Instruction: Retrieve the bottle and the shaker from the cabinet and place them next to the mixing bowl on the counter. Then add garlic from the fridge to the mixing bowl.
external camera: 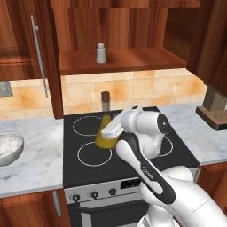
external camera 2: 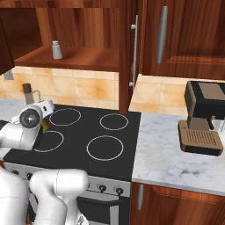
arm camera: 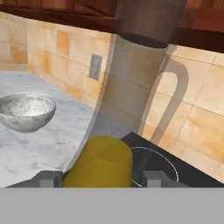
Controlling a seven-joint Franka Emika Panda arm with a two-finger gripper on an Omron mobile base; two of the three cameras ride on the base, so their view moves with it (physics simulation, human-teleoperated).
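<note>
An olive-yellow, cone-bodied bottle with a thin dark neck and brown stopper (external camera: 105,128) is seen just left of centre in the left base view, upright above the black stovetop with white ring marks (external camera: 84,166). The two-finger tool (external camera: 110,133) is clamped on the yellow body of the bottle. In the hand view the yellow body (arm camera: 99,162) sits at the bottom centre between the two small dark fingertips (arm camera: 47,178), one on each side; whether the base rests on the stovetop cannot be told.

A small pale grey cylindrical shaker with a rounded cap (external camera: 101,53) stands on the shelf of the open dark reddish-brown wooden wall cabinet (external camera: 133,60), at the upper centre of the left base view. A round grey metal mixing bowl with a whitish speckled inside (external camera: 9,147) rests at the left edge of that view on the white-grey marbled stone surface (external camera: 35,166), well apart from the bottle.

In the right base view a dark coffee machine (external camera 2: 201,124) stands on the surface at the right.
</note>
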